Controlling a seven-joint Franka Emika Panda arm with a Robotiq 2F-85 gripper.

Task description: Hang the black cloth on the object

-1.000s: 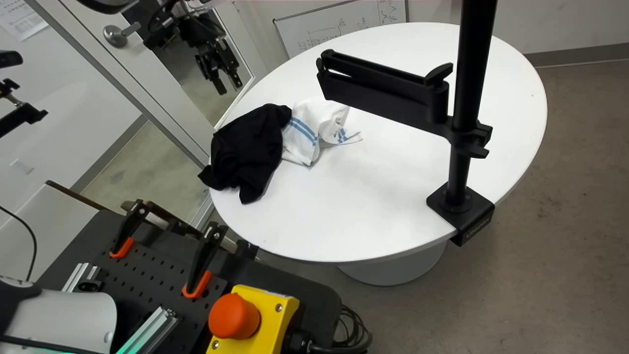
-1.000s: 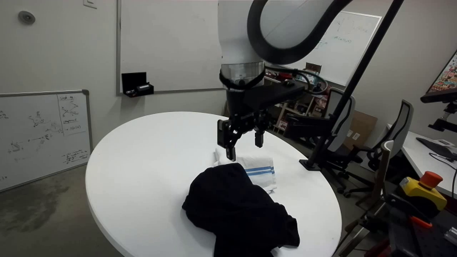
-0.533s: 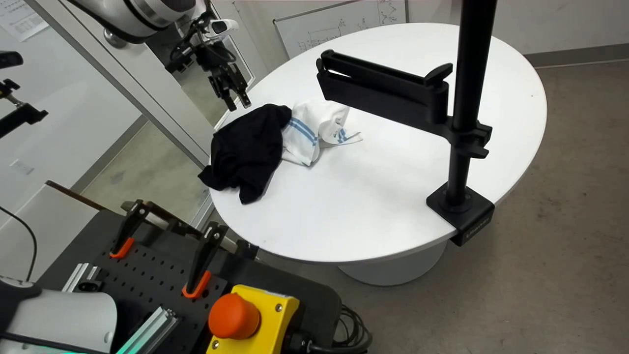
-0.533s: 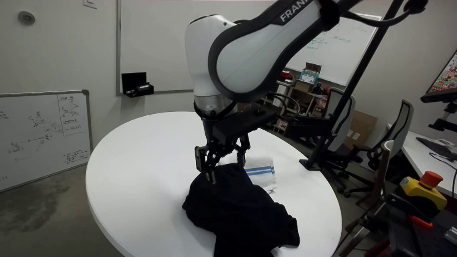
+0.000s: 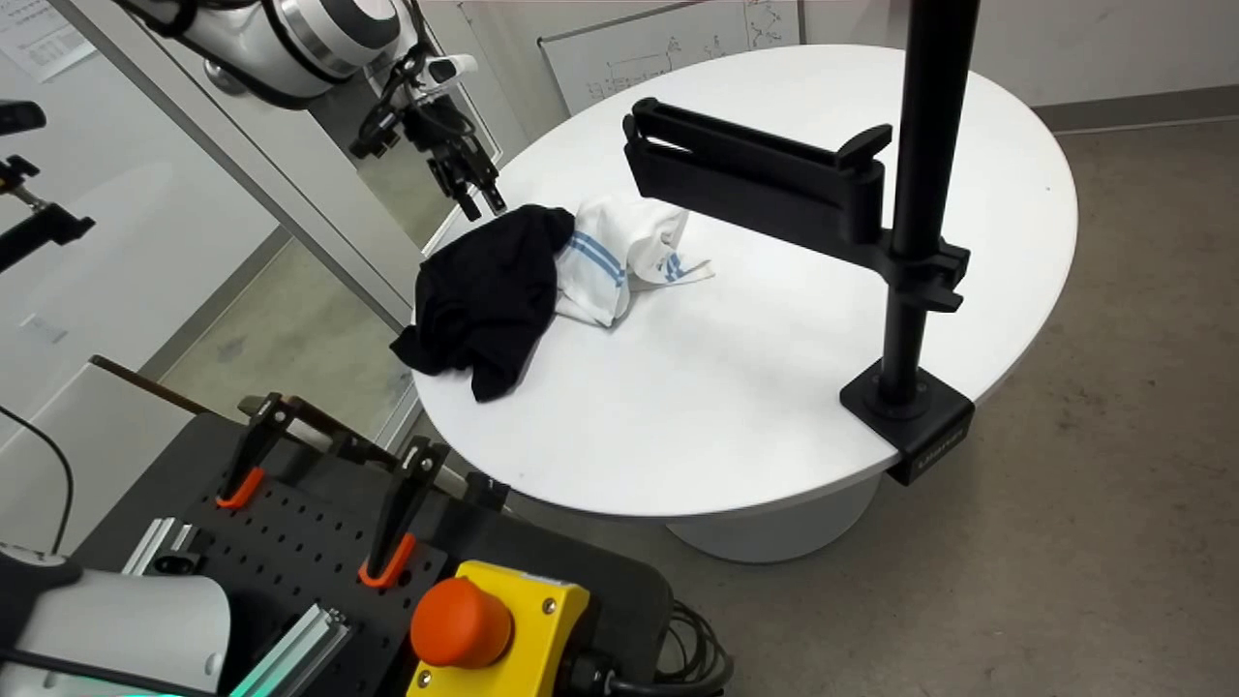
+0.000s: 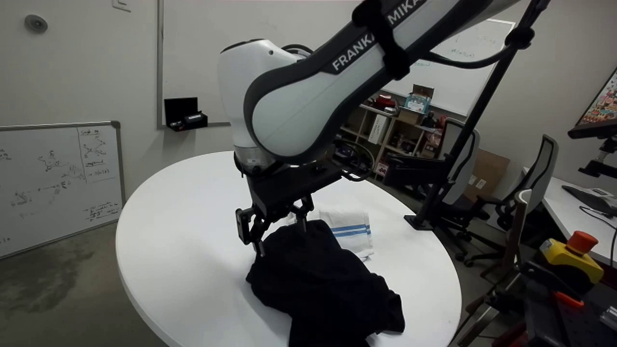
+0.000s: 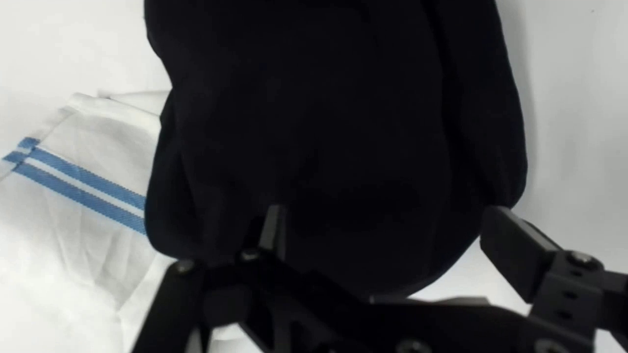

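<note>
Your black, two-fingered pincer [image 7: 385, 215] points down with its fingers [image 7: 272, 230] spread wide and nothing gripped between them; whether the tips touch fabric cannot be told from these views. Directly beneath the pincer is the crumpled, soft black cloth [image 7: 319, 122], a loose heap on the round, smooth white counter [image 6: 193, 270], its rounded end below the fingers and most of its length reaching away from them. A rumpled, white, blue-striped cloth [image 7: 64, 235] lies against it, just to one side of the pincer. The likely hanger, an upright black pole [image 5: 929, 126] carrying a folded, horizontal black bracket [image 5: 755, 179], stands well apart from the pincer. You are probably about to grasp. If you squeeze too high, the fingers may skim the limp folds and come up with little or nothing; too low, and they could press into the hard counter. One finger sits over the heap's edge, so the bite may be thin and slip. Pinch the neighbouring striped fabric as well and it may come along. Because you would hold only one end, a low carry could drag the trailing length, and an off-centre drape could slide from the bracket.
</note>
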